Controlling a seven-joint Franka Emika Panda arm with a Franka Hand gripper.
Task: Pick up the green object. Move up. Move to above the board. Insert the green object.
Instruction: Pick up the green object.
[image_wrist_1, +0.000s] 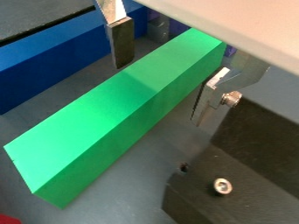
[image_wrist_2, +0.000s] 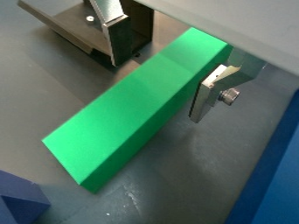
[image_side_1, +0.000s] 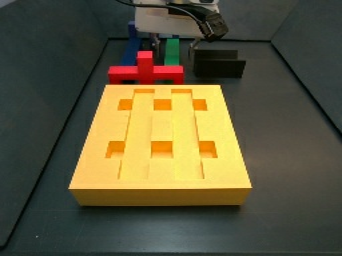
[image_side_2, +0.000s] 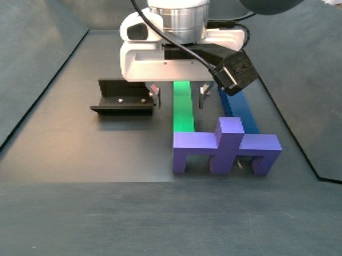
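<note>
The green object (image_wrist_1: 117, 122) is a long bright-green bar lying flat on the dark floor; it also shows in the wrist view (image_wrist_2: 135, 118) and in both side views (image_side_1: 173, 50) (image_side_2: 183, 112). My gripper (image_wrist_1: 163, 70) (image_wrist_2: 163, 70) is low over the bar's middle, open, with one finger (image_wrist_1: 118, 42) on one side and the other finger (image_wrist_1: 211, 98) close against the opposite side. It also shows in both side views (image_side_1: 171, 38) (image_side_2: 185, 90). The board (image_side_1: 94, 150), a yellow-orange slab with grooves and square pockets, lies in front of the bar.
A blue block (image_side_1: 132, 48) (image_side_2: 241, 105) lies beside the green bar. A red cross-shaped block (image_side_1: 144, 70) sits at the bar's near end; a purple block sits at the far end. The black fixture (image_side_1: 218, 63) (image_side_2: 123, 98) stands on the bar's other side.
</note>
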